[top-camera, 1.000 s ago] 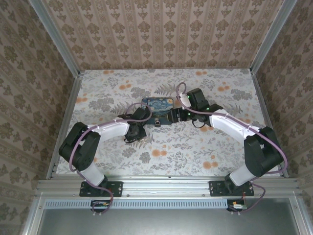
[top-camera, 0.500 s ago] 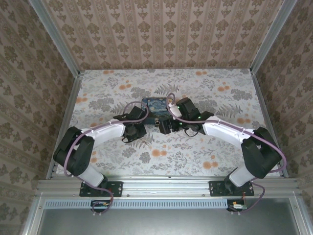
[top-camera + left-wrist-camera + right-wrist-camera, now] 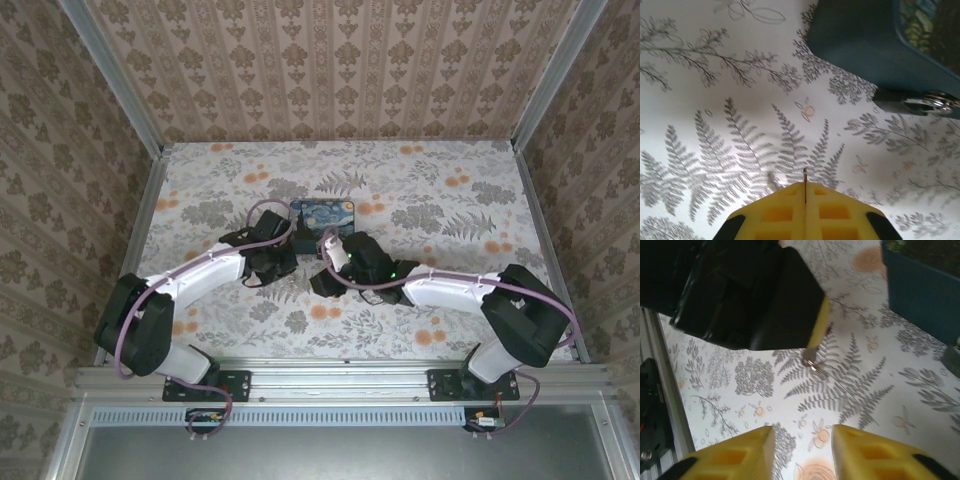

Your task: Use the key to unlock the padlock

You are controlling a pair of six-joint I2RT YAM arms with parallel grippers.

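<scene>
Two sets of fingers are down low by the blue box (image 3: 860, 45) on the flowery desk (image 3: 715, 125). Our left fingers (image 3: 801, 195) are clenched flat on the key (image 3: 805, 177). From the left wrist we only get its thin edge poking out past the yellow tips, aimed toward the box. The right wrist view catches the key's silvery tip sticking out under the black housing (image 3: 740, 295) of the left arm. Our right fingers (image 3: 762, 442) are released, with a clear gap between them and nothing in it, and they sit near the left ones. The padlock (image 3: 895, 100), small and dark grey with a shiny bit at one end, is tucked right against the box's edge, apart from the key.
</scene>
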